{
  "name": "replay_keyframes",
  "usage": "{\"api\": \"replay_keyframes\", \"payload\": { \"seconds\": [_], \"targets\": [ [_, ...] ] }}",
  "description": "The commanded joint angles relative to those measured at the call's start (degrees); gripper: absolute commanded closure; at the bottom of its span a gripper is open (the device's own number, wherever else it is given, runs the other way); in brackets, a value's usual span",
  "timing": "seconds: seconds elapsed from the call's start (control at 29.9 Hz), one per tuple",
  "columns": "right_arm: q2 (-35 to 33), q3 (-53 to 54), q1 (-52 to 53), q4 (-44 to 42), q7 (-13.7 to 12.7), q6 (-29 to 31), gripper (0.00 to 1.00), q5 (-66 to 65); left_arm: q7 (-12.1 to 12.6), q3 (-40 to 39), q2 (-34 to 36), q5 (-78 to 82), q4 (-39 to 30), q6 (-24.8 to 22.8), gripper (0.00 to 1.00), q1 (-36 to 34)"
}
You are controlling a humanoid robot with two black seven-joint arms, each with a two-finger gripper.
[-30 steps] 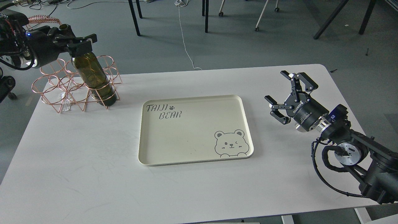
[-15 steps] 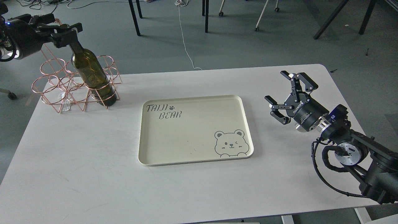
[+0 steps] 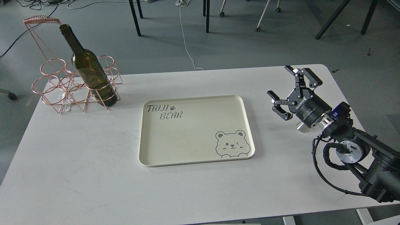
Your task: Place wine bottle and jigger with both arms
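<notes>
The wine bottle [image 3: 89, 70], dark olive-green with a long neck, stands slightly tilted in the front right ring of a copper wire rack [image 3: 67, 84] at the table's back left. Nothing holds it. My left arm and gripper are out of view. My right gripper [image 3: 292, 90] is open and empty, held above the table's right side, to the right of the cream tray [image 3: 193, 156]. The jigger is partly hidden behind my right gripper.
The cream tray with "TAIJI BEAR" lettering and a bear drawing lies in the middle of the white table [image 3: 93, 181]. Chair and table legs and cables stand on the grey floor behind the table.
My left gripper let go of the bottle's neck and drew back out of view to the left. My right gripper moved slightly up and to the right.
</notes>
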Motion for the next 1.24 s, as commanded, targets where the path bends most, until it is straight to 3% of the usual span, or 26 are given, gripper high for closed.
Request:
{"api": "replay_keyframes", "payload": {
  "seconds": [0.0,0.27,0.47,0.53,0.6,0.7,0.94,1.2],
  "targets": [
    [0.9,1.0,0.0,-0.1,-0.1,0.0,0.01,0.2,0.0,0.4,-0.3,-18.5,-7.0,0.0,0.02,1.0],
    [1.6,3.0,0.1,-1.2,-0.2,0.0,0.01,1.0,0.0,-1.3,-4.3,-33.3,-21.3,0.1,0.02,17.0],
    [2.1,3.2,-0.2,-1.6,-0.3,0.0,0.01,1.1,0.3,-14.7,-14.9,-36.1,-22.9,-0.6,0.02,30.6],
    [2.1,3.2,-1.1,-1.5,-0.2,0.0,0.01,1.2,6.9,-19.6,-18.7,-39.7,-22.8,-2.7,0.02,36.3],
    [2.4,3.3,-1.5,-1.3,-0.2,0.0,0.01,1.2,11.9,-23.0,-21.4,-42.0,-22.5,-5.4,0.02,41.3],
    [2.7,3.9,-2.2,-1.2,-0.1,0.0,0.01,1.2,15.5,-27.4,-24.3,-42.8,-22.4,-8.3,0.02,47.9],
    [4.4,4.0,-2.8,-1.1,-0.1,0.0,0.01,1.2,16.1,-31.9,-28.5,-42.4,-21.6,-11.9,0.02,59.7],
    [4.9,3.9,-2.8,-1.1,-0.1,0.0,0.01,1.2,16.0,-34.8,-30.9,-42.5,-20.8,-11.9,0.02,60.8]
  ]
}}
